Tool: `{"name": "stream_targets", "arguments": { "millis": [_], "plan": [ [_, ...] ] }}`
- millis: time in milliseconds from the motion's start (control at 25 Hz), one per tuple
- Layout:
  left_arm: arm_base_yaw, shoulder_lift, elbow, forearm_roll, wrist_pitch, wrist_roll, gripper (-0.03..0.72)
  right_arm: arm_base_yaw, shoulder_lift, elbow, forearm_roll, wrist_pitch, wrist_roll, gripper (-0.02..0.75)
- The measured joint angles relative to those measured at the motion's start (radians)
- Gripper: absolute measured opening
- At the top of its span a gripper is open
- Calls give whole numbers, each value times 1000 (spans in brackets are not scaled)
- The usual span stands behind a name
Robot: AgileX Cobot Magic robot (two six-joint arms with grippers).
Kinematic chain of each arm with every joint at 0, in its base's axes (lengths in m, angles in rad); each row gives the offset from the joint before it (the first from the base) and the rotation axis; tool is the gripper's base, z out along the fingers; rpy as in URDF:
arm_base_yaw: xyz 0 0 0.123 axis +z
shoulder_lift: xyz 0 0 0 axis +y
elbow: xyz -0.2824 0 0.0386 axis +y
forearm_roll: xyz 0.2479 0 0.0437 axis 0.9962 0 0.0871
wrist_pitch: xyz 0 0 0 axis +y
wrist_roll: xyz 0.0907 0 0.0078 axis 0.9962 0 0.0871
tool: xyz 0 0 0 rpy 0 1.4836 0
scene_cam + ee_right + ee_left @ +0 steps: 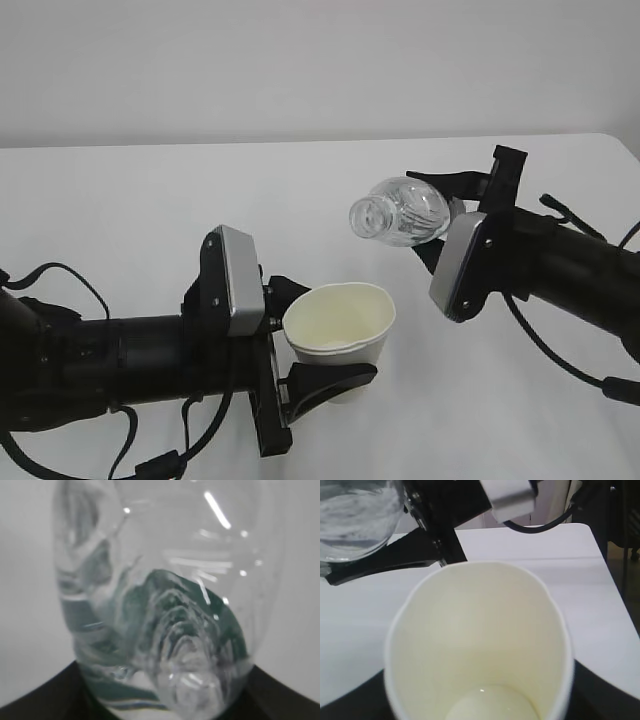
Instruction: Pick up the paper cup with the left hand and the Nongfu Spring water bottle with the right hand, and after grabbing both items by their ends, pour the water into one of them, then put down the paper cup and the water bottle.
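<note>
The off-white paper cup stands upright, lifted off the white table and squeezed slightly oval, with my left gripper shut on its lower part. In the left wrist view the paper cup fills the frame and a small glint shows at its bottom. The clear Nongfu Spring water bottle lies tipped nearly level above and right of the cup, its capless mouth facing the cup's side; my right gripper is shut on its base end. The right wrist view shows the bottle from its base, dark greenish patches seen through it. No stream of water shows.
A white table spreads under both arms, its far edge against a plain wall and its right corner at the upper right. Black cables trail from both arms.
</note>
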Motion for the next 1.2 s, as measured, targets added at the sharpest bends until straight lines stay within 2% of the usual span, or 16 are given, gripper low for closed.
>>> {"name": "stream_targets", "arguments": {
  "millis": [680,1200],
  "plan": [
    [0,0,0,-57,0,0,470,0,0,0,32,-2,-120,437],
    [0,0,0,-61,0,0,459,0,0,0,39,-4,-168,437]
  ]
}}
